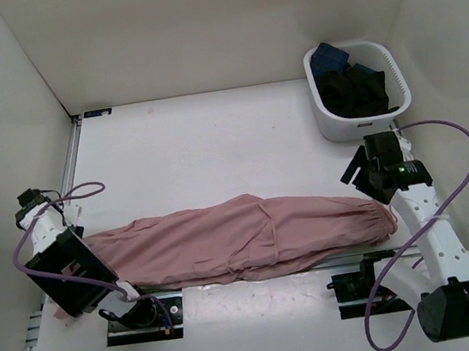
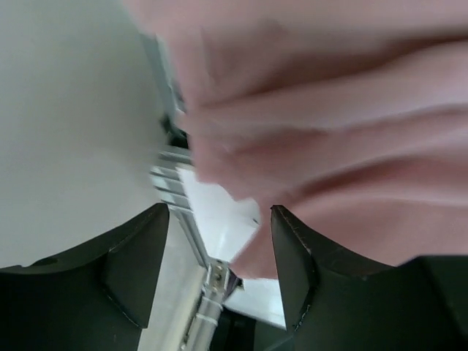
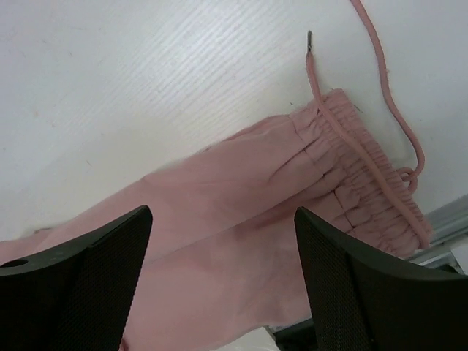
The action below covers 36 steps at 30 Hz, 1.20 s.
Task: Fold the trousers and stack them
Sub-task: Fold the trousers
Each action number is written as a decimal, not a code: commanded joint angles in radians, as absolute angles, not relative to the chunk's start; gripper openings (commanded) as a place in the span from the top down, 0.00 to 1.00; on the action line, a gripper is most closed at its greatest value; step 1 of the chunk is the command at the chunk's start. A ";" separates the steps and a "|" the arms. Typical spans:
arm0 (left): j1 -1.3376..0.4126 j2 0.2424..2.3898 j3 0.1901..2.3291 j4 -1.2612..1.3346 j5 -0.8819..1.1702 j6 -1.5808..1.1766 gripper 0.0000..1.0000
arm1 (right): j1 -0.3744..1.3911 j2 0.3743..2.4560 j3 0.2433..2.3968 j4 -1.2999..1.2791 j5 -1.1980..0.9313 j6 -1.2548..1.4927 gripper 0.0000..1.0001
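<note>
Counter (image 1: 213, 144) beneath me is white, and the dusty-pink trousers (image 1: 243, 239) lie stretched left to right along its near edge, gathered waistband (image 3: 373, 175) at the right end. A white basket (image 1: 331, 124) of dark garments (image 1: 362, 89) sits far right. My left end effector (image 2: 219, 212) hangs apart by the fabric's left end. My right end effector (image 3: 223, 216) is apart above the waistband, whose thin drawstring (image 3: 380, 80) trails onto the counter.

light: bright, even, from overhead | shadows: soft, thin beneath trousers (image 1: 242, 235) | table (image 1: 212, 135): near washed-out white | left wrist: fabric close, smeared, out of focus | right wrist: sharp, weave visible
</note>
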State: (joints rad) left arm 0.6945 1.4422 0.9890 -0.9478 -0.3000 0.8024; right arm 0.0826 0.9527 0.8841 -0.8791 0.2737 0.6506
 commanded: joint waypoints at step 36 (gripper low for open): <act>0.640 1.525 1.005 -0.741 -0.403 0.741 0.86 | 0.120 0.884 0.638 -0.769 0.219 0.663 0.27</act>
